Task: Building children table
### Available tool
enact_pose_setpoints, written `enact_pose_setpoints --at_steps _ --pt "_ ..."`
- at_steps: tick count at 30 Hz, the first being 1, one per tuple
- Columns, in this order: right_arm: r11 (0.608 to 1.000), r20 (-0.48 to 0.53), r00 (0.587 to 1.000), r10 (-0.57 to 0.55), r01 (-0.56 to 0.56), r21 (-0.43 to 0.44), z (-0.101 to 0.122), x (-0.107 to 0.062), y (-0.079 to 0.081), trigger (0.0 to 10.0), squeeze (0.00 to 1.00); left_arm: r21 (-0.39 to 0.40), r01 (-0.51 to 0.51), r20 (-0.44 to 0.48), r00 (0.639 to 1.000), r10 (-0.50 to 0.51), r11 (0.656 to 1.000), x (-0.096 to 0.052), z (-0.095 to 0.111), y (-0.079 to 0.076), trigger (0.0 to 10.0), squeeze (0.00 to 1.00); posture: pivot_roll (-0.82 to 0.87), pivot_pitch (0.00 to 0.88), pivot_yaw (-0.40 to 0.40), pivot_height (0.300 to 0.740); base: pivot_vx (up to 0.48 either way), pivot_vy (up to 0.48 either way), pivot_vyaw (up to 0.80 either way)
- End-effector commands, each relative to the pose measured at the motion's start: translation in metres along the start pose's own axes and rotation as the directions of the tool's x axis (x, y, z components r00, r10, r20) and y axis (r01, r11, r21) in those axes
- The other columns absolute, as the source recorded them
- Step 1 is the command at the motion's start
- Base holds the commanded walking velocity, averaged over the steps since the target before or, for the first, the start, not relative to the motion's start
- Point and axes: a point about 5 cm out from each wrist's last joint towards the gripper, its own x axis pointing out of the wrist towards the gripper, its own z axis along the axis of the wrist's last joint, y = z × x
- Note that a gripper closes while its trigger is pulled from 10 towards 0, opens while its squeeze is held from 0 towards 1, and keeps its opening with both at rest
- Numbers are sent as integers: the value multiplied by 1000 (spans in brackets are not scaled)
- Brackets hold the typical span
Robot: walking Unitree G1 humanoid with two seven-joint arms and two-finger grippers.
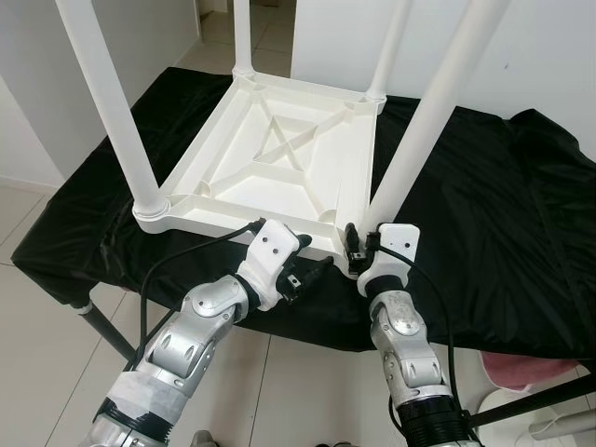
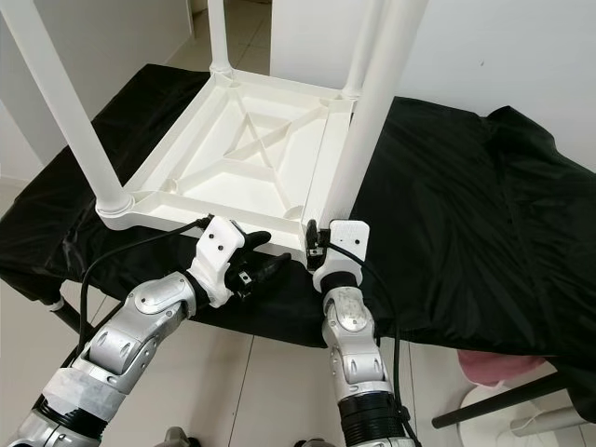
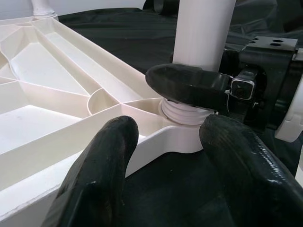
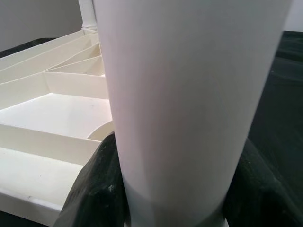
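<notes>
— What sits nearest the robot?

— Its two silver arms, reaching over the near edge of the black cloth-draped work table (image 1: 484, 214). The right gripper (image 1: 358, 244) closes its black fingers round the base of the near-right white plastic tube leg (image 1: 424, 130); the right wrist view shows a finger on either side of the tube. The left gripper (image 1: 307, 270) hangs just beside it with its fingers spread and holding nothing, pointing at the same corner.

— And the tabletop?

— The white ribbed plastic children's tabletop (image 1: 279, 154) lies upside down on the cloth, its underside up. The held leg stands in the near-right corner socket (image 3: 182, 113), where the left wrist view shows screw threads above the socket, so I judge it not fully seated.

— Which relation matters for the next move?

— The leg's long axis runs upward from the socket, about parallel to the other legs. The right gripper grips across that axis, so any turning goes about it. The left gripper is nearer the tabletop's edge, placed to steady it.

— Further back?

— A near-left white leg (image 1: 107, 102) stands in its socket, and two far legs (image 1: 242, 37) rise at the back corners.
</notes>
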Motion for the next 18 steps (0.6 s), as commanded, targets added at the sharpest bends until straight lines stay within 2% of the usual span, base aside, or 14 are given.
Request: enact_pose_setpoints --at_steps 1,6,7,8,9,13,18 --pt "999 -72 997 -37 38 14 -13 -3 -6 10000 0 -8 68 -9 998 -68 998 0 -2 -7 10000 0 -3 108 -32 740 0 0 0" --pt "1000 -54 998 -10 12 28 -11 -5 1 10000 0 -5 64 -9 998 -64 998 -1 -1 -5 10000 0 -4 110 -30 740 0 0 0" --pt "999 -43 999 -4 6 43 -10 -6 2 10000 373 -5 64 -9 998 -65 998 -1 -1 -5 10000 0 -4 109 -29 740 0 0 0" --pt "999 -43 999 -4 6 43 -10 -6 2 10000 373 -5 64 -9 998 -65 998 -1 -1 -5 10000 0 -4 109 -29 740 0 0 0" --pt "998 -28 1000 1 1 64 -8 -6 2 10000 1000 -5 65 -10 998 -65 998 -1 -1 -5 10000 0 -5 109 -29 740 0 0 0" --pt "997 1 1000 20 -20 74 -5 -7 0 10000 1000 -5 65 -9 998 -65 998 0 -1 -6 10000 0 -8 109 -30 740 0 0 0" --pt "996 13 997 75 -75 39 -4 -13 0 10000 1000 -8 68 -11 998 -68 998 0 -2 -7 10000 0 -10 111 -36 740 0 0 0"
